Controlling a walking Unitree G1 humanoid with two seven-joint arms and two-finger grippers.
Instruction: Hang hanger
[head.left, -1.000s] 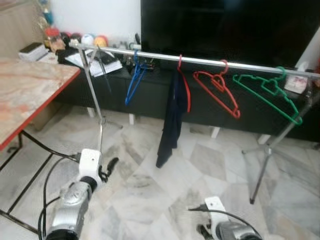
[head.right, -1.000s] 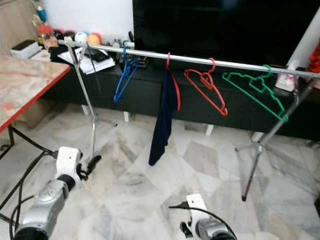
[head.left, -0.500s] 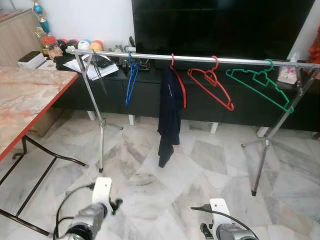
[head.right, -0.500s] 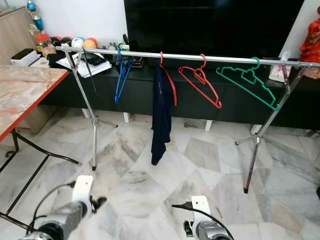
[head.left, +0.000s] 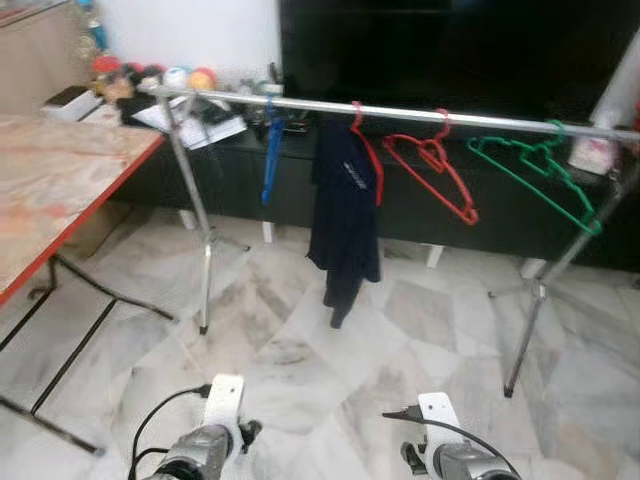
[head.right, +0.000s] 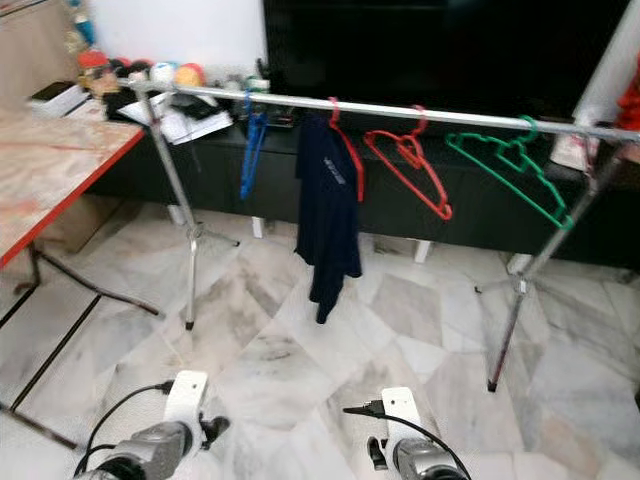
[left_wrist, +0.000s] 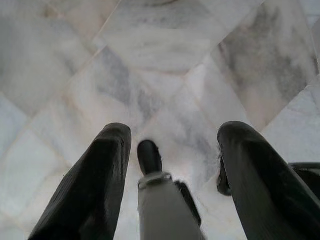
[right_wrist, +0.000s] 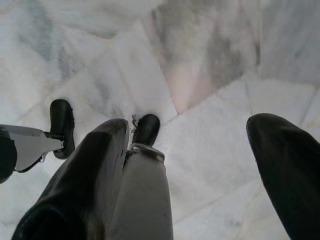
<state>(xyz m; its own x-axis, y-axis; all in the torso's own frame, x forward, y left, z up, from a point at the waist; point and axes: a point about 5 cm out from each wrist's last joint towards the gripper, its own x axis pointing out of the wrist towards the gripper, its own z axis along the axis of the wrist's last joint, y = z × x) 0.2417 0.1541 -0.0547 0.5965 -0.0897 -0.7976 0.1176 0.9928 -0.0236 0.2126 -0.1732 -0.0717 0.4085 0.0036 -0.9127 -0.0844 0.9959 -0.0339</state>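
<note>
A silver clothes rail (head.left: 400, 110) spans the room on two tripod stands. On it hang a blue hanger (head.left: 270, 150), a red hanger carrying a dark navy garment (head.left: 345, 215), a bare red hanger (head.left: 435, 175) and a green hanger (head.left: 535, 175). Both arms hang low, well short of the rail. My left gripper (left_wrist: 170, 137) is open over the marble floor with nothing between its fingers. My right gripper (right_wrist: 192, 130) is open too and holds nothing. The left wrist (head.left: 220, 440) and right wrist (head.left: 440, 455) show at the bottom edge of the left eye view.
A marble-topped table with a red edge (head.left: 60, 180) stands at the left. A black TV cabinet (head.left: 450, 215) and a dark screen (head.left: 450, 50) lie behind the rail, with clutter (head.left: 150, 80) at its left end. The rack legs (head.left: 205, 260) (head.left: 530, 320) stand on the floor.
My left arm has dropped from beside the rack's left post to hang low at the frame's bottom. The camera has shifted. The navy garment now hangs turned wider.
</note>
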